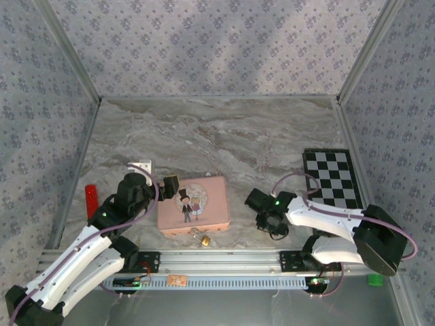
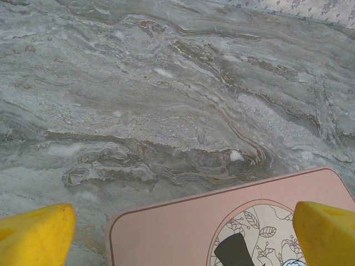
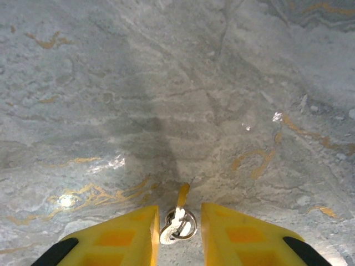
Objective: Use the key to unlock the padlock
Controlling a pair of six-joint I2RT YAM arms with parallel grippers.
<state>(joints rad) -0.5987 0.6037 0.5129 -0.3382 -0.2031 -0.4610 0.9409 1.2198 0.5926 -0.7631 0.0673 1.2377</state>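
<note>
Marble-patterned tabletop boxed in by wallpapered walls.

Overhead view: my left gripper [image 1: 170, 185] hangs at the far left corner of the pink tin [image 1: 194, 206]. The padlock [image 1: 204, 239], a small brass body, lies on the table just beside the tin's near edge. My right gripper [image 1: 264, 217] is low over the marble to the right of the tin, near a checkerboard [image 1: 333, 178].

Left wrist view: my jaws stand wide, with one yellow fingertip over bare marble and the other over the tin's lid. The lid carries a drawn figure in a top hat.

Right wrist view: the key [image 3: 178, 224] lies on its ring between my yellow fingers [image 3: 111, 241], its blade pointing away from me. These jaws are narrow and flank the ring closely. I cannot tell whether they pinch it or merely bracket it.

Handling, as I judge it: the key is light, thin, stiff and slick, so it may pivot or skate. I would take it by the flat head, not the loose ring. The padlock is small, hard and dense, so I would brace it by its body.

I can read no brand, label or lettering.
</note>
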